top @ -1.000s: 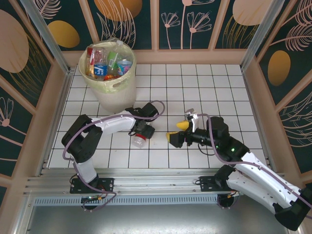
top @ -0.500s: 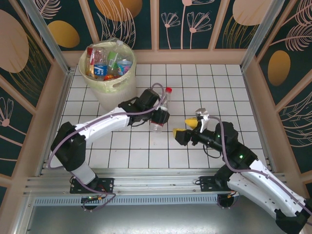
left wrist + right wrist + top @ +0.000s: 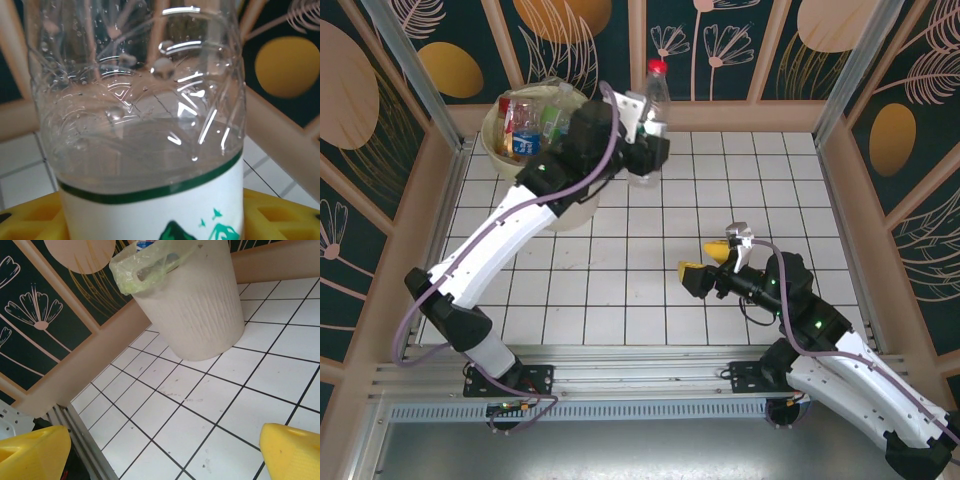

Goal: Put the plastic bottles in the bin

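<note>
Left pincer (image 3: 645,150) grips a bottle (image 3: 653,95) upright; arm stretched beside the bin (image 3: 518,165).

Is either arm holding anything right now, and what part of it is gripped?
The left gripper holds a red-capped clear bottle, clamped around its labelled body. The right gripper is open and empty.
</note>
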{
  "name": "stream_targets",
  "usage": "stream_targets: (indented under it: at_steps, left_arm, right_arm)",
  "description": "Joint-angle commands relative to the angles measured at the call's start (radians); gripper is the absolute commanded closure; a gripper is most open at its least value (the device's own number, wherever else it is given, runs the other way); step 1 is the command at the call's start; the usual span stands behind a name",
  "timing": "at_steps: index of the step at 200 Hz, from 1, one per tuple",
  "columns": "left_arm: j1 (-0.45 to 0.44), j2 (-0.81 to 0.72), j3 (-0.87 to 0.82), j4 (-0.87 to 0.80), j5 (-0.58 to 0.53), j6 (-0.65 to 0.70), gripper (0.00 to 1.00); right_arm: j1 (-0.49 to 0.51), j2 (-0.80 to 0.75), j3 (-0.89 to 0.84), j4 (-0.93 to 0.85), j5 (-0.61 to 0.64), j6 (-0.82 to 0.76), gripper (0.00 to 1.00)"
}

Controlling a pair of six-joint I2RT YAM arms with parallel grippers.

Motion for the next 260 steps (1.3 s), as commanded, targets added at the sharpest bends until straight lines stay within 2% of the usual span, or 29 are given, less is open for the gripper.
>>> stream_targets:
  at_steps: [1,54,81,135,158,260]
  left_arm:
    - [0.057,0.016,0.059,-0.093,-0.082,0.063,0.38]
    - [0.15,-0.017,0.077,-0.123,-0.283,0.15,0.38]
    - [0.207,-0.028,0.06,-0.127,-0.338,0.194,0.38]
    - [0.319,-0.032,0.017,-0.094,-0.376,0.261,0.39]
    - [0.357,-0.015,0.005,-0.081,-0.355,0.271,0.38]
    - [0.413,0.06,-0.035,-0.086,-0.278,0.31,0.33]
  right_arm:
    - [0.002,-0.001,0.004,0.001,0.017,0.003,0.02]
    - [0.002,0.006,-0.003,0.004,0.02,0.006,0.02]
    - [0.002,0.012,-0.003,0.006,0.02,0.007,0.02]
    - [0.002,0.027,0.0,0.014,0.013,0.013,0.02]
    - [0.001,0.039,0.005,0.016,0.011,0.014,0.02]
    - [0.002,0.062,0.015,0.006,0.009,0.006,0.02]
